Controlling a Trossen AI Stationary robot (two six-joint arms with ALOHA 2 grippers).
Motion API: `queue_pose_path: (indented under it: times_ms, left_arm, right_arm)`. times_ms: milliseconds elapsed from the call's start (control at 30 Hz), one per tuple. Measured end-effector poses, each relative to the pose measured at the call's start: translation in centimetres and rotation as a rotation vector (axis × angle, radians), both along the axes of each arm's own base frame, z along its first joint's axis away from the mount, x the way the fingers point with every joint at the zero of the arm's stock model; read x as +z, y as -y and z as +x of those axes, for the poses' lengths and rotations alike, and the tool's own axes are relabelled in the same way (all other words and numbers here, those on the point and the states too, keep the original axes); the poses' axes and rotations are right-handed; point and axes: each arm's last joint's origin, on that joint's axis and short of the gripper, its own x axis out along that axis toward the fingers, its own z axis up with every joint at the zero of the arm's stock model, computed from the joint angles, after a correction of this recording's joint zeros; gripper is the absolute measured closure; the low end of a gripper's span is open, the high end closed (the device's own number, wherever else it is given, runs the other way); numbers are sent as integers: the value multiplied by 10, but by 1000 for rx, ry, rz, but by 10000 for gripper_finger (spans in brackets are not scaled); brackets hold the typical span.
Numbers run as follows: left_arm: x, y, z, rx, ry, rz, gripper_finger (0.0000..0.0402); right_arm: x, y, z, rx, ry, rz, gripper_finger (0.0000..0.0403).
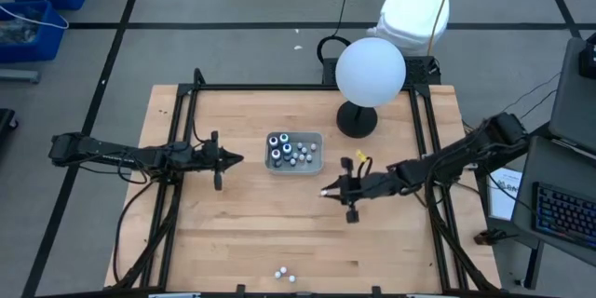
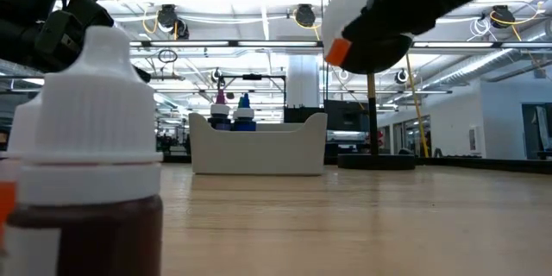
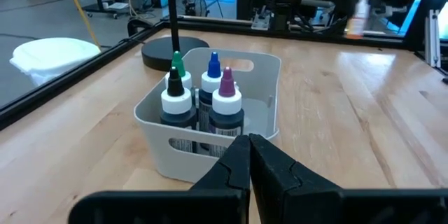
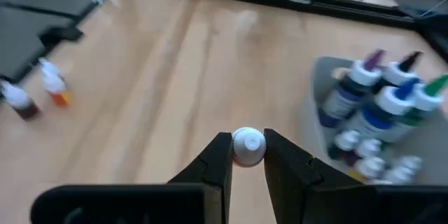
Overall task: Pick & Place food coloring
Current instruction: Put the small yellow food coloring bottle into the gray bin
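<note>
The grey tray (image 1: pixel 317 140) stands mid-table with several food coloring bottles (image 1: pixel 291 152) upright inside; the left wrist view shows them (image 3: pixel 199 101) and so does the right wrist view (image 4: pixel 381 108). Three more bottles (image 1: pixel 284 273) stand near the table's near edge, also in the right wrist view (image 4: pixel 35 91); one looms close in the low view (image 2: pixel 86 164). My right gripper (image 1: pixel 326 191) hovers right and near of the tray, shut on a small white-capped bottle (image 4: pixel 248 145). My left gripper (image 1: pixel 237 158), shut and empty, waits left of the tray (image 3: pixel 217 150). My right gripper pinches the small bottle by its white cap (image 4: pixel 248 147) between the two fingertips (image 4: pixel 222 155). The fingers reach roughly level from the table's right side. The bottle is lifted clear of the table; an orange end (image 2: pixel 338 51) shows at the fingers in the low view.
A white globe lamp (image 1: pixel 370 72) on a black stand (image 1: pixel 356 119) sits far and right of the tray. A black frame (image 1: pixel 186 102) runs along the table's edges. Bare wood lies between the tray and the near edge.
</note>
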Motion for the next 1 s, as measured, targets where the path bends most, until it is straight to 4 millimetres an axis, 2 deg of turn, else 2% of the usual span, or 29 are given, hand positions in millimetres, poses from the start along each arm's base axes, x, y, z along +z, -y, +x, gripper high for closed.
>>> queue_pose_path:
  times_ms: [200,433,800,1000]
  left_arm:
    - [-1,0,0,0,-6,0,389]
    - [2,-2,0,79,18,20,389]
    - [5,-3,0,84,25,133,389]
    - [11,-4,0,112,53,270,389]
  right_arm:
    - [-10,24,-15,-39,-6,-69,348]
    - [-30,44,-25,-86,119,-70,348]
    - [-31,43,-25,-67,159,-48,348]
    - [-32,44,-27,-68,175,-45,341]
